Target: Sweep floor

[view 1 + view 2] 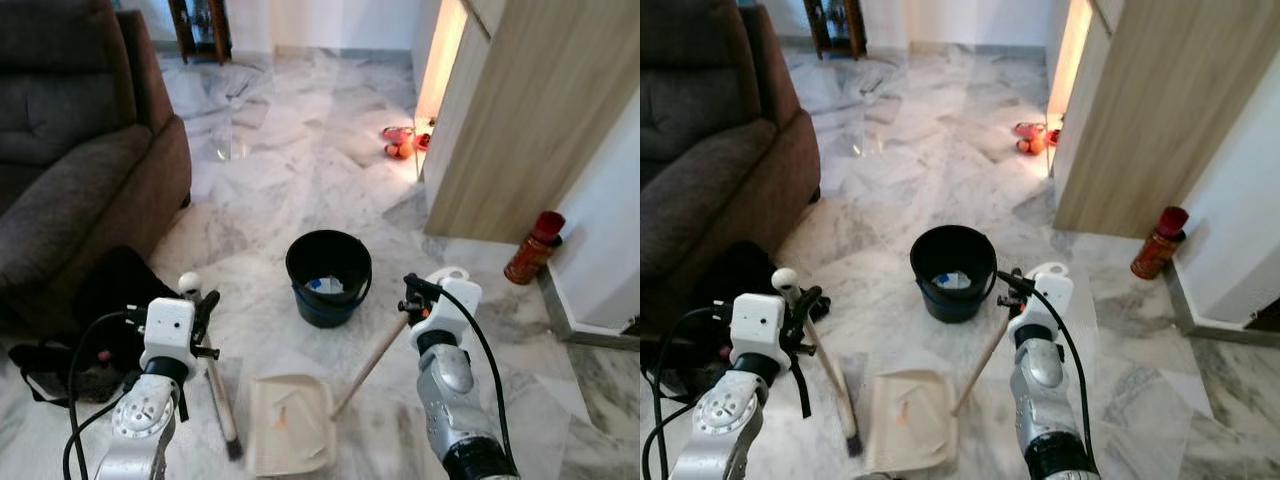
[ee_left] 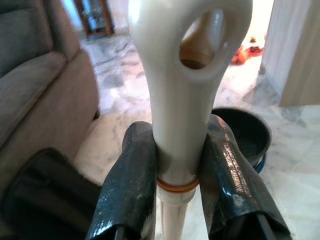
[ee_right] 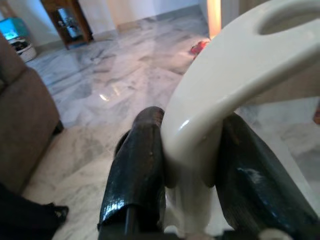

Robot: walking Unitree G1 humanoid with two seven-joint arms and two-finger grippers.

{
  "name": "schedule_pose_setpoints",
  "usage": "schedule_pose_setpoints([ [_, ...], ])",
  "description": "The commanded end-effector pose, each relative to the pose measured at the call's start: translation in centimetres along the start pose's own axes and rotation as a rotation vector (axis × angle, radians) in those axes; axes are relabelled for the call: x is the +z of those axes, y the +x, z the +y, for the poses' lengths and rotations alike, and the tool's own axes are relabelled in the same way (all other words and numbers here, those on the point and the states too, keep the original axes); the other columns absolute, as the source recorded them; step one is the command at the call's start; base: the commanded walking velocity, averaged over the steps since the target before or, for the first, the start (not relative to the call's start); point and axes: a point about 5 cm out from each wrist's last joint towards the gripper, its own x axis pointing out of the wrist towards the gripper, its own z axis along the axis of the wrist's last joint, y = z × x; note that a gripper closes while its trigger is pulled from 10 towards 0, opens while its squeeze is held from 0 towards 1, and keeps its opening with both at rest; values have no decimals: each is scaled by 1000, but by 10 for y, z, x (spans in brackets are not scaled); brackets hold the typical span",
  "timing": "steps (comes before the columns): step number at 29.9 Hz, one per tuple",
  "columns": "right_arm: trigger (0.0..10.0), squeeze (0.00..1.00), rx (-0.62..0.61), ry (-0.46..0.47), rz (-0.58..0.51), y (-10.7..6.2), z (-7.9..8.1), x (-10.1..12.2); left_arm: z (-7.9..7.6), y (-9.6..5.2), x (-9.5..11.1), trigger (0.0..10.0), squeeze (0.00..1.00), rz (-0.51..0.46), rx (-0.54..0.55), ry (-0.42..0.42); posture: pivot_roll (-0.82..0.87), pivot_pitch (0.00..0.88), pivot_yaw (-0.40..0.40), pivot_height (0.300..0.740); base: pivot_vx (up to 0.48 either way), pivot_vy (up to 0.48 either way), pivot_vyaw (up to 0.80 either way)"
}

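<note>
On a marble floor (image 1: 300, 160), the left end effector (image 2: 177, 165) is clenched around the cream handle of a small broom (image 1: 215, 385), its bristles touching the floor. The right end effector (image 3: 187, 165) grips the long handle of a cream dustpan (image 1: 290, 425) lying flat just beside the broom, before a black bucket (image 1: 328, 275).
</note>
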Motion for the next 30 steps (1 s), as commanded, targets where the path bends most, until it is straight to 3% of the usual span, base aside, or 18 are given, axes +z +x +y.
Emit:
schedule_pose_setpoints([
  [1,10000,0,-11,22,-41,2,-3,8,-3,1,6,10000,0,-33,-7,-6,212,50,-11,740,251,0,0],
  [15,10000,0,12,8,-49,2,0,9,-3,2,6,10000,0,-34,-10,-4,213,47,-13,740,251,0,0],
  [22,10000,0,22,3,-54,3,2,11,-4,2,7,10000,0,-35,-11,-5,213,43,-14,740,251,0,765],
  [30,10000,0,19,13,-47,4,1,10,-5,3,6,10000,0,-36,-16,-3,212,32,-15,740,252,0,0],
])
